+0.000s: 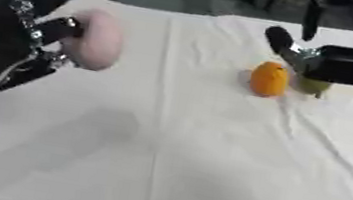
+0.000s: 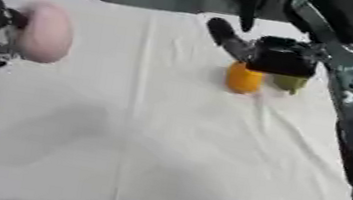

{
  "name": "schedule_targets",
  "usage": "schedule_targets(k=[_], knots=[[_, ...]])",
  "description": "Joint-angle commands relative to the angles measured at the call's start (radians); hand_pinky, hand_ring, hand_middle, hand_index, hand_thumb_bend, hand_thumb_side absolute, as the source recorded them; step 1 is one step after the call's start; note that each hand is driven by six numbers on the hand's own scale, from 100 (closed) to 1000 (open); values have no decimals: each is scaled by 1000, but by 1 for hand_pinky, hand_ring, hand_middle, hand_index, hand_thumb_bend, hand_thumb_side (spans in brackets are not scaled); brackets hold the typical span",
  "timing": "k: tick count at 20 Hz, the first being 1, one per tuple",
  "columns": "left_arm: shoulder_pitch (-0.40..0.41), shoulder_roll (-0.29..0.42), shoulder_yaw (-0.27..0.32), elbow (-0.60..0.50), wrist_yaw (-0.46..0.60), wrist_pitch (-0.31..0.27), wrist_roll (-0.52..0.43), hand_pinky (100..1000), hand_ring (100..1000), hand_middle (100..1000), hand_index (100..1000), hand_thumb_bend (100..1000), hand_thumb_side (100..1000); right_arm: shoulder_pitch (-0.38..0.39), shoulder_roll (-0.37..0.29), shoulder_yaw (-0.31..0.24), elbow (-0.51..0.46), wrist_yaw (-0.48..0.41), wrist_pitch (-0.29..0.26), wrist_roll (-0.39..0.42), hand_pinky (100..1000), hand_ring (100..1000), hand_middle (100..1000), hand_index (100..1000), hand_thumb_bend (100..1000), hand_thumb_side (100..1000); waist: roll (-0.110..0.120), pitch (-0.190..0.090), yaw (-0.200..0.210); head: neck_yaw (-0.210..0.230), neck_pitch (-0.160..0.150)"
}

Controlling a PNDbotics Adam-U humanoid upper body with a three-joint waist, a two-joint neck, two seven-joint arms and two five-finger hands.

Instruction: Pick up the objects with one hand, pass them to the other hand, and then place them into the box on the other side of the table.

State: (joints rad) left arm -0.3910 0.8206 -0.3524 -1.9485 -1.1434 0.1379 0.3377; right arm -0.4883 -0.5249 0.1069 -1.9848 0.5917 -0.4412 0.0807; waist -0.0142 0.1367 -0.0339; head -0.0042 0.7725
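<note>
Two robot hands work over a white cloth-covered table (image 1: 205, 167). At the left edge of the frame, the left hand (image 1: 47, 46) has its dark fingers curled around a pale pink rounded object (image 1: 97, 39), held above the cloth. In the upper right, the right hand (image 1: 332, 63) hangs well above two pieces lying just beside each other: an orange fruit-shaped object (image 1: 269, 79) and, to its right, a small yellow-green object (image 1: 313, 86) largely hidden beneath the palm. One finger (image 1: 280, 40) points toward the upper left; whether the hand is closing on anything cannot be told. No box shows in either view.
</note>
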Motion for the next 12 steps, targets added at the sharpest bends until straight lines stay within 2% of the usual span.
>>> schedule_targets(k=[1,3,7,9,12], knots=[[2,27,75,88,112,153,-24,897,205,829,509,100,100,27,-40,-31,-15,-8,21,-14,731,761,785,294,100,124,0,-22,-3,35,-3],[-6,15,112,192,199,261,-23,878,113,849,521,100,100,60,-45,-42,-15,-9,28,-22,726,761,786,292,100,137,-2,-23,-6,52,-3],[-50,-3,168,427,375,427,-16,847,100,878,541,100,161,105,-44,-54,-15,-10,33,-35,720,761,789,290,100,160,-7,-22,-16,73,-3],[-78,1,186,554,440,476,-7,837,100,878,546,100,168,117,-43,-54,-15,-13,28,-38,720,762,789,291,100,176,-9,-18,-25,95,-3],[-117,9,217,728,517,505,25,822,100,883,552,100,190,129,-38,-53,-15,-20,20,-41,712,761,792,287,100,205,-12,-6,-43,143,-3]])
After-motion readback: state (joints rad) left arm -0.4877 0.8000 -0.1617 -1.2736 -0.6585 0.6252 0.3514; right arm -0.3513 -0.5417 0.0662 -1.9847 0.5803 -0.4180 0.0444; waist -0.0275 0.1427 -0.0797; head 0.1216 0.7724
